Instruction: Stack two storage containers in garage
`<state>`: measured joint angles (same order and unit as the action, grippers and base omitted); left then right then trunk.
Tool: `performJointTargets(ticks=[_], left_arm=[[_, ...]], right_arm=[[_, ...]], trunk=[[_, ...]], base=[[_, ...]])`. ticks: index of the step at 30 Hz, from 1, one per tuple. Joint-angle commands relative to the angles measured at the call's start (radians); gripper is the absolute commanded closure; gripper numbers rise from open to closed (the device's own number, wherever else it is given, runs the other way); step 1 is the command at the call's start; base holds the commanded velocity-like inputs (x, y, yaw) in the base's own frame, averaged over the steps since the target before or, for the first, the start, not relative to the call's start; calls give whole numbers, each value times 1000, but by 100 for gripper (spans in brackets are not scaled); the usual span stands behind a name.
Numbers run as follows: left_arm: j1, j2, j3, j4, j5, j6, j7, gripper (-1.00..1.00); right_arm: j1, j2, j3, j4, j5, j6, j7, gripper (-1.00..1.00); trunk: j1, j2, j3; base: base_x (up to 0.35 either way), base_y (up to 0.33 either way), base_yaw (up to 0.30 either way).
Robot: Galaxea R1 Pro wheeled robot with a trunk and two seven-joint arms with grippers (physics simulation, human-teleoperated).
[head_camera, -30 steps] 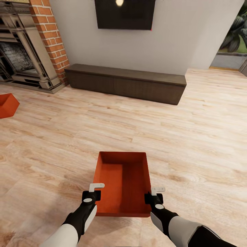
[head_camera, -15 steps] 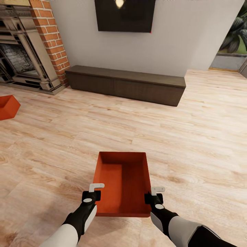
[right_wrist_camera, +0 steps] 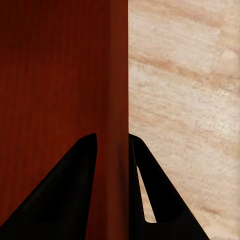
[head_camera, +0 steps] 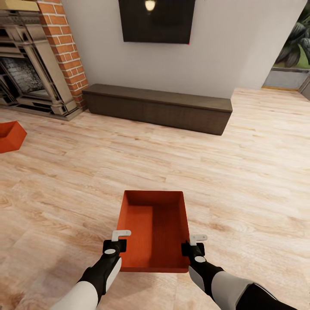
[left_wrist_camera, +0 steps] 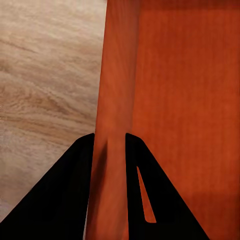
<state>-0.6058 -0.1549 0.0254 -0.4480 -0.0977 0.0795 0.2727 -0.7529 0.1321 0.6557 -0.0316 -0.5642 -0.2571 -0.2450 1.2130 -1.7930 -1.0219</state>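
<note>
Two tools [head_camera: 121, 239] [head_camera: 192, 242] clamping thin-walled rect. orange container [head_camera: 154, 230], wood-plank floor [head_camera: 241, 172]

Both arms reach forward and low, roughly parallel, forearms angled slightly inward; the left gripper [head_camera: 122, 239] pinches the left wall of the storage container [head_camera: 154, 228], one finger on each face; the right gripper [head_camera: 192, 243] clamps the right wall likewise, wrists level

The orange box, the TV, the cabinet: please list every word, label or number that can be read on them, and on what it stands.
None: no readable text in any view.
Held storage container: plain walls, no label.
Second storage container: plain.
TV: dark screen with a light reflection, no writing.
Cabinet: plain dark wood.
</note>
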Motion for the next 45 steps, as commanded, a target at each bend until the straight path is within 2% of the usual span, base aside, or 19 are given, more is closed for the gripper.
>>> performJointTargets(ticks=[1, 45], left_arm=[[0, 0, 36, -1, -13, 9, 7, 100], [0, 0, 36, 6, -13, 9, 7, 100]], right_arm=[[0, 0, -13, -4, 9, -2, 1, 100], [0, 0, -13, -4, 9, -4, 1, 100]], trunk=[[-4, 7, 3], [-173, 315, 141]], base=[[0, 0, 0], [0, 0, 0]])
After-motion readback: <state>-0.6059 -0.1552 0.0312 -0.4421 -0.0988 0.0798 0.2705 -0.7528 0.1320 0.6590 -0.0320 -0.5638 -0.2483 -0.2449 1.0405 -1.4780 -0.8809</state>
